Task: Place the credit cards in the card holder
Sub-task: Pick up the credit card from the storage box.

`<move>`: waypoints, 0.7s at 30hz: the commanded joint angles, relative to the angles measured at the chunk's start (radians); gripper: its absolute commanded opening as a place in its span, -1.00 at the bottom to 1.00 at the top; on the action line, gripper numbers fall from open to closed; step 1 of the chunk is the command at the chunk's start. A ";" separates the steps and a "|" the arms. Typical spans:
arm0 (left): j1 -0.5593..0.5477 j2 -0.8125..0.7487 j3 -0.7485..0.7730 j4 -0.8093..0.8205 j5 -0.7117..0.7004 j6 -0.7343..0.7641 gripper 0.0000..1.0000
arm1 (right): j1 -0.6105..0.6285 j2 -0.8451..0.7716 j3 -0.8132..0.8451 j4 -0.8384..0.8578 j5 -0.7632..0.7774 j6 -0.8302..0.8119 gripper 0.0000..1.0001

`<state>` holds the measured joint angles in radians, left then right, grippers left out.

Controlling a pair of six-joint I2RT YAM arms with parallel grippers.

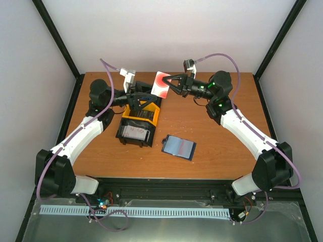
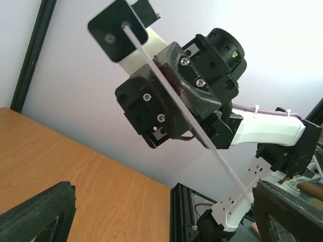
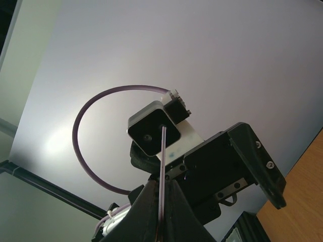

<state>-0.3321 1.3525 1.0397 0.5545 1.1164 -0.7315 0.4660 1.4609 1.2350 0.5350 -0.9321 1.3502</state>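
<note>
A white credit card (image 1: 160,84) with a red circle hangs in the air above the back of the table, with my right gripper (image 1: 170,83) shut on its right edge. In the right wrist view this card (image 3: 161,166) shows edge-on, pinched between the two black fingers (image 3: 144,217). My left gripper (image 1: 142,99) stands open just left of and below the card, apart from it. The left wrist view has the card (image 2: 176,106) as a thin line, with its fingers (image 2: 40,214) wide apart. The card holder (image 1: 178,146) lies open and flat on the table.
A black-and-yellow bin tray (image 1: 151,119) stands under the left gripper, with more credit cards (image 1: 133,132) in its near compartment. White walls and black frame posts (image 1: 60,38) enclose the table on three sides.
</note>
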 commanded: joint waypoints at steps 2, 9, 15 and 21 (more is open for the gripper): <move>0.001 -0.013 -0.005 0.086 0.042 -0.008 0.92 | 0.006 -0.025 -0.012 0.012 -0.004 -0.007 -0.94; 0.001 -0.008 -0.003 0.031 0.005 0.012 0.90 | 0.006 -0.022 -0.008 0.051 -0.014 0.023 -0.94; 0.001 -0.008 0.014 0.006 -0.033 0.024 0.88 | 0.006 -0.026 -0.012 0.069 -0.027 0.040 -0.94; 0.001 0.001 0.032 0.002 -0.050 0.026 0.87 | 0.008 -0.028 -0.015 0.075 -0.033 0.049 -0.94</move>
<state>-0.3321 1.3525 1.0313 0.5606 1.0958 -0.7319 0.4656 1.4612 1.2285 0.5747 -0.9382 1.3849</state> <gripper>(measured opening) 0.938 0.031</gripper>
